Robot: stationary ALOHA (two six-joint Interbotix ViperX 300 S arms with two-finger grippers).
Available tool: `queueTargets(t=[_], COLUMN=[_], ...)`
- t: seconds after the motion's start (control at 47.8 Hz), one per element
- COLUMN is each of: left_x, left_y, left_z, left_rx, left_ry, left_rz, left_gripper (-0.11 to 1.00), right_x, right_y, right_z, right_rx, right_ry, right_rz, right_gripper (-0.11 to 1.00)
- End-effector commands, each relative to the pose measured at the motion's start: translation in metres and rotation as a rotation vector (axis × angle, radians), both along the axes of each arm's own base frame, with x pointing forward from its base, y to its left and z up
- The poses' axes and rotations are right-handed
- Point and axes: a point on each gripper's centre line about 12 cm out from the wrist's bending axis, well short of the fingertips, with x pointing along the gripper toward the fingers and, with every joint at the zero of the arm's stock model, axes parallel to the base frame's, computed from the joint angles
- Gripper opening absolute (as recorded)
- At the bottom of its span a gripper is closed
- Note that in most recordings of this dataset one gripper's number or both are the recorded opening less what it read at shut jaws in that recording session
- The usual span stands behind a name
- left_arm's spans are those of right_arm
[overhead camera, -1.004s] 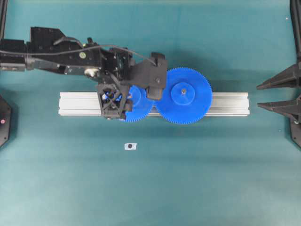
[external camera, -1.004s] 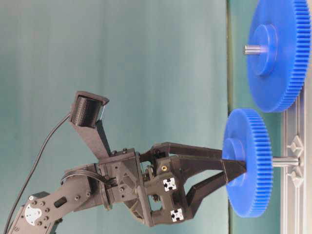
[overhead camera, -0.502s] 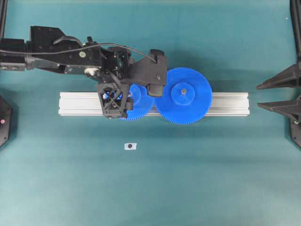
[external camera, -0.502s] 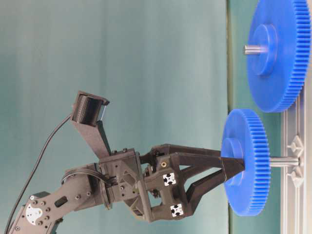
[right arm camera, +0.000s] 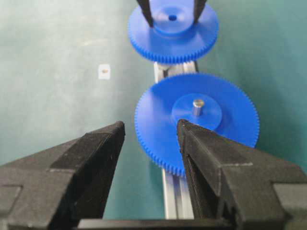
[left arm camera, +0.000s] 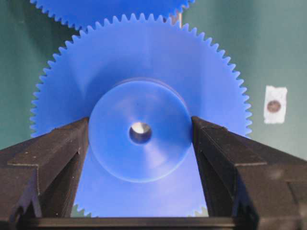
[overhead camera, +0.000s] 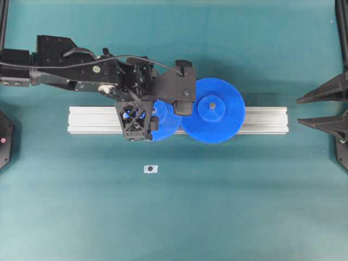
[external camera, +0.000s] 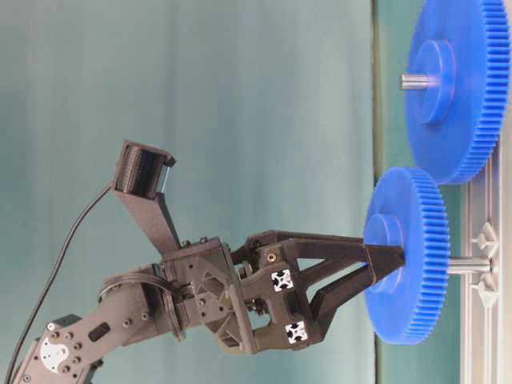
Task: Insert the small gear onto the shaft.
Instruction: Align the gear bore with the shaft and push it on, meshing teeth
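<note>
The aluminium rail (overhead camera: 261, 119) lies across the desk's middle, bearing the wider blue gear (overhead camera: 213, 110). Beside that, toward the rail's left end, the left gripper (external camera: 382, 270) clamps the small gear (external camera: 410, 256) by its hub over the shaft (external camera: 468, 265). The right gripper (right arm camera: 149, 143) is spread wide. No writing is legible.

- You are looking down at a teal table surface (overhead camera: 228, 206) that is filling the whole overhead view, with no wall, window or floor showing there.
- Even, soft light is falling across it, and faint shadows are lying under the silver aluminium rail (overhead camera: 92, 119) that is running left to right across the middle.
- A small white tag with a dark dot (overhead camera: 150, 169) is lying flat on the teal surface, near the rail's front side and apart from it.
- In the table-level view, a plain pale teal backdrop (external camera: 200, 96) is standing behind everything.
</note>
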Motion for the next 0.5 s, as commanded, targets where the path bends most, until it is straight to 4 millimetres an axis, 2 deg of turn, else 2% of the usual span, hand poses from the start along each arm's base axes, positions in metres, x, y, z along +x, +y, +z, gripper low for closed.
queueTargets(t=[0.0, 0.481], left_x=[-0.001, -0.014], left_y=[-0.002, -0.004], left_z=[0.007, 0.011], left_rx=[0.003, -0.005], left_ry=[-0.012, 0.050], left_rz=[-0.004, 0.000], left_gripper=[0.71, 0.71], right_x=[0.002, 0.002], right_y=[0.000, 0.000], right_z=[0.004, 0.004], right_rx=[0.004, 0.004], right_ry=[-0.011, -0.012], right_rz=[-0.004, -0.004], right_gripper=[0.60, 0.60])
